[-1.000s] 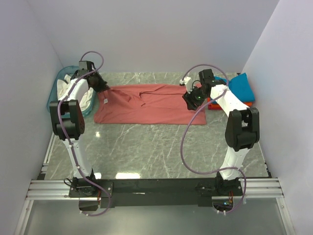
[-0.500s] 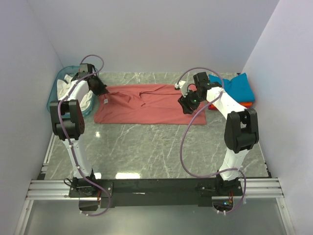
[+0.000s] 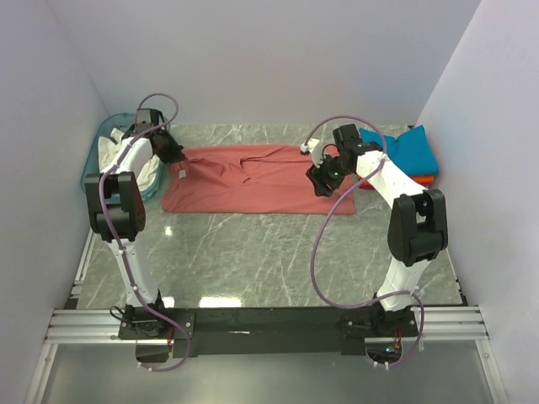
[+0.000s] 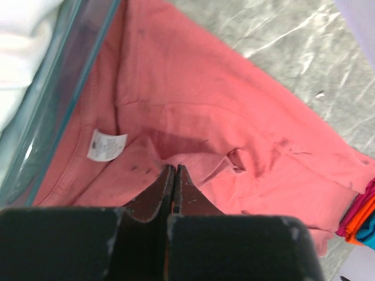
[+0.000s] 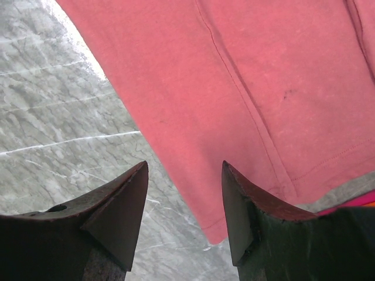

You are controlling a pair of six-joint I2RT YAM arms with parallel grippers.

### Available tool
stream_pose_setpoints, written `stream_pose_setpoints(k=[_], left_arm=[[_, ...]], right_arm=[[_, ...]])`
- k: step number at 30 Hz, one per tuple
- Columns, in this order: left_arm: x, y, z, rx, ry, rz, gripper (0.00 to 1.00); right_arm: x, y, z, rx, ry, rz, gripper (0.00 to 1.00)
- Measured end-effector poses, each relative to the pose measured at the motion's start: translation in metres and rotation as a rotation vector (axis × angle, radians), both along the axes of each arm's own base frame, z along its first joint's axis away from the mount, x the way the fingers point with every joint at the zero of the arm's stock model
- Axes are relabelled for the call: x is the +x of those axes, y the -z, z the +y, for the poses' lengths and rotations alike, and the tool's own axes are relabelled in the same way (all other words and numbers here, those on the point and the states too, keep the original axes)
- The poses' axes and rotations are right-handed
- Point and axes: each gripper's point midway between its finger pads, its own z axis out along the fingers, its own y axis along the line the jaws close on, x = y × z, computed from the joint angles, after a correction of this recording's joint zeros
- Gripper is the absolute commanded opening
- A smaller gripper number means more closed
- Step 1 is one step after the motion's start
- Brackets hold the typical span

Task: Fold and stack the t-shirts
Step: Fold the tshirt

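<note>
**Left gripper** [image 4: 174, 170]: my fingers are pressed together on a raised fold of the red shirt [image 3: 253, 178], at its left end. In the wrist view the white label [image 4: 106, 144] lies just left of my tips. The basket [image 3: 94, 164] wall runs close beside this end of the shirt.

**Right gripper** [image 5: 184, 170]: my fingers are spread and hold nothing. I hang over the shirt's right end. In the wrist view its hem runs slantwise between my fingertips, with cloth to one side and bare table [image 5: 47, 88] to the other.

**Red shirt**: spread flat across the far middle of the table, long side left to right. It is wrinkled near the left gripper and smooth under the right one.

**Blue shirt** [image 3: 417, 150]: folded, on top of the orange shirt [image 3: 428, 178], at the far right corner. This pile sits just right of my right gripper and beside the red shirt's right end.
</note>
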Motion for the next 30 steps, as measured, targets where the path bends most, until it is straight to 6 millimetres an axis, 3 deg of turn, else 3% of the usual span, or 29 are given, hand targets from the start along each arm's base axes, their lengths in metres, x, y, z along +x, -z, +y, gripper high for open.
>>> stream_pose_setpoints(k=[7, 14, 15, 18, 21, 26, 30], left_arm=[[-0.013, 0.016, 0.003, 0.016, -0.015, 0.051, 0.00], [-0.031, 0.013, 0.007, 0.036, -0.032, 0.065, 0.05], [-0.032, 0.010, 0.007, 0.038, -0.032, 0.059, 0.18], [-0.037, -0.006, 0.008, 0.050, -0.028, 0.029, 0.45], [-0.046, -0.027, 0.009, 0.067, -0.022, -0.013, 0.61], [-0.050, -0.069, 0.007, 0.098, 0.009, -0.124, 0.65], [-0.035, -0.088, -0.015, 0.143, 0.164, -0.192, 0.65]], right_arm=[[-0.001, 0.001, 0.000, 0.002, -0.001, 0.002, 0.61], [-0.005, 0.005, 0.000, 0.001, -0.002, 0.013, 0.61], [-0.005, 0.005, 0.000, 0.002, -0.004, 0.014, 0.61], [-0.006, 0.005, 0.000, 0.001, -0.004, 0.016, 0.61], [-0.007, 0.005, 0.001, 0.002, -0.005, 0.016, 0.62], [-0.008, 0.002, 0.003, 0.012, -0.012, 0.012, 0.62], [-0.009, 0.002, 0.005, 0.019, -0.015, 0.014, 0.62]])
